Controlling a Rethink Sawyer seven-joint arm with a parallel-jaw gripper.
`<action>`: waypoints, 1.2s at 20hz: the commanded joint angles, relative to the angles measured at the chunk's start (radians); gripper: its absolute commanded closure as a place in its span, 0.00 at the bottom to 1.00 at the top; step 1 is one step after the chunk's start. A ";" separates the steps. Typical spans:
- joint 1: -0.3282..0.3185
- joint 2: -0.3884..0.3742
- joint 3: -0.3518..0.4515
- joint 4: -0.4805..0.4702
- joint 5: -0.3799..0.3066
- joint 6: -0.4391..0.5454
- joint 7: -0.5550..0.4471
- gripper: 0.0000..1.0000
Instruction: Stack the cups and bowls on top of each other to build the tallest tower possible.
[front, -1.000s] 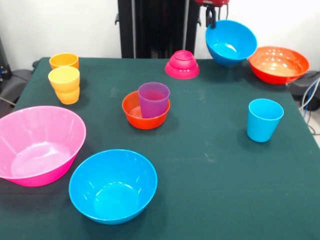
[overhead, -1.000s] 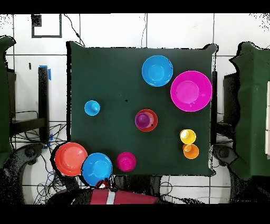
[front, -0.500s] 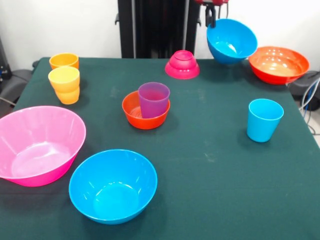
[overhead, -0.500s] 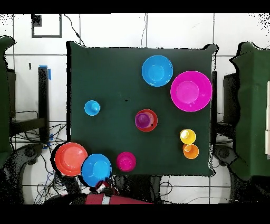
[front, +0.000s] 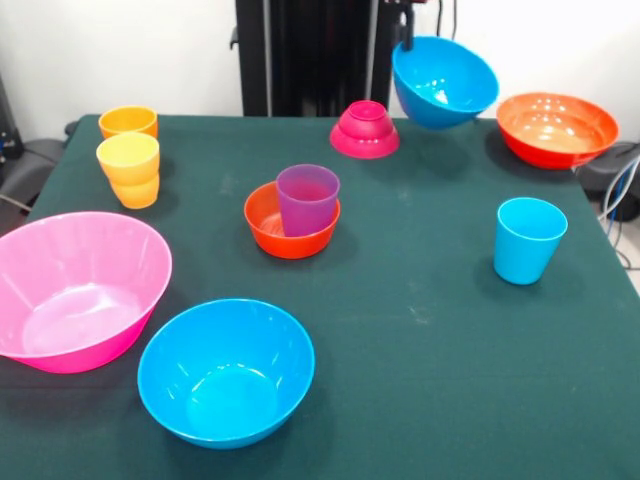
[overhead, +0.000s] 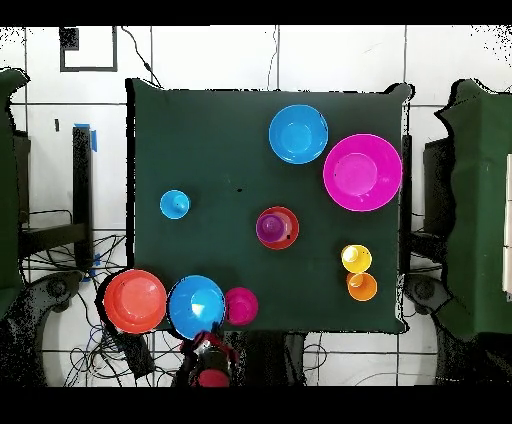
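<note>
While tilted above the table, the blue bowl (front: 445, 82) hangs pinched in the jaws.

I am looking into a robot lab, not a home. The table (overhead: 230, 130) wears a dark green cloth and stands on a pale tiled floor (overhead: 340, 60) with dark grid lines. Loose cables (overhead: 95, 345) trail beside it, blue tape (overhead: 95, 138) marks the floor, and a plain white wall (front: 120, 50) stands behind.
</note>
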 joint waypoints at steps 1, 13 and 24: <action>-0.018 -0.263 0.022 -0.261 -0.114 0.270 -0.170 1.00; -0.288 -0.313 0.381 -0.341 -0.281 0.521 -0.038 1.00; -0.280 -0.182 0.361 -0.578 -0.140 0.886 -0.089 1.00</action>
